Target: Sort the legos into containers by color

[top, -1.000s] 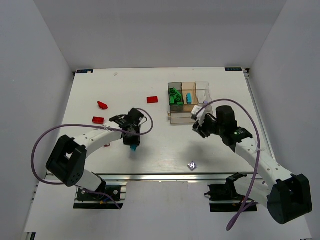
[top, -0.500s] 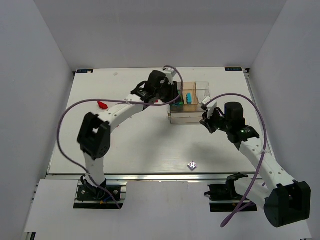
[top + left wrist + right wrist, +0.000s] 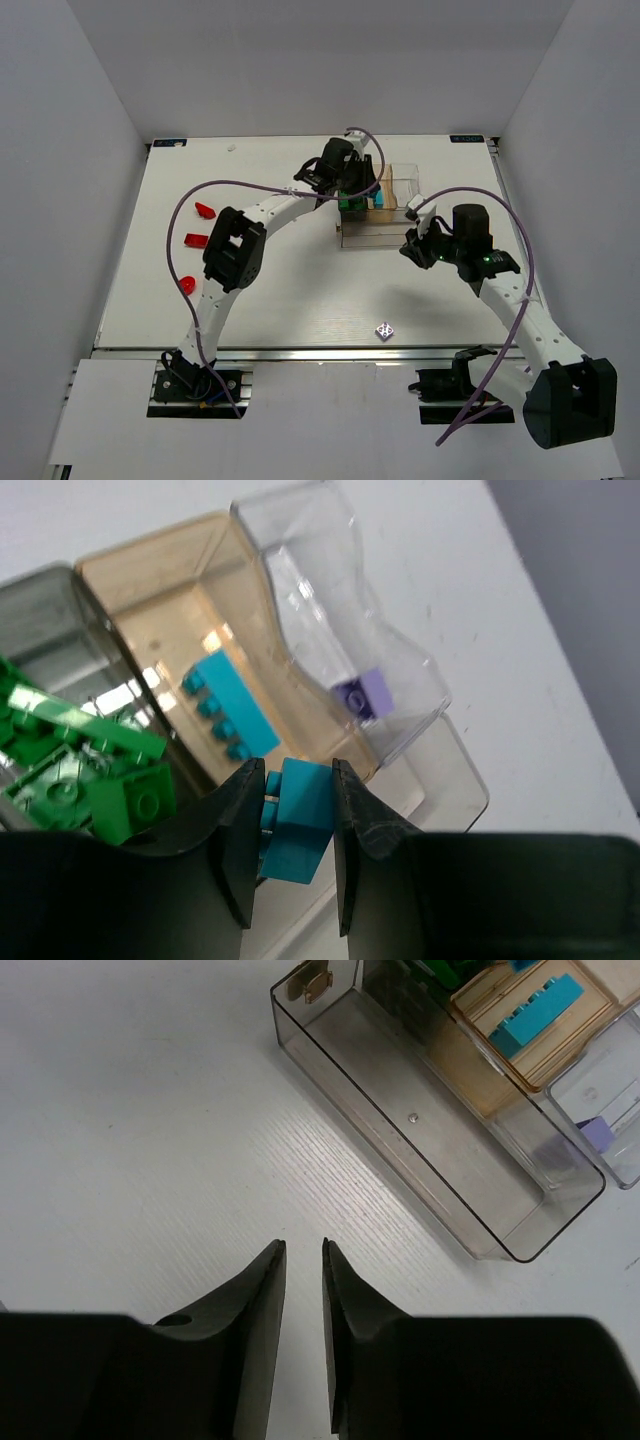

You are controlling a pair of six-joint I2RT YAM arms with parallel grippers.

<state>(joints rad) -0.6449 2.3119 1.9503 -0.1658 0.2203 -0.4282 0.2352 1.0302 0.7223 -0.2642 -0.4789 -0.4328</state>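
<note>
Swinging over from mid-table, my left gripper (image 3: 294, 778) now pinches a cyan brick (image 3: 300, 825) at the tan compartment (image 3: 140, 590) rim. My right gripper (image 3: 303, 1260) hovers beside the tray (image 3: 420, 1150), jaws barely parted, empty.

Overhead view from behind, wrist views close, seemingly oblique, all sharing tray (image 3: 375, 238)

No legible text, brand, number or sign appears in any of the 3 views.

A small blue label (image 3: 168, 142) at the far left corner of the table (image 3: 290, 300) and a second blue label (image 3: 466, 138) at the far right corner carry print too small to read.

1 small item (image 3: 384, 329) lies near the table's front edge. Any pattern on it cannot be made out.
</note>
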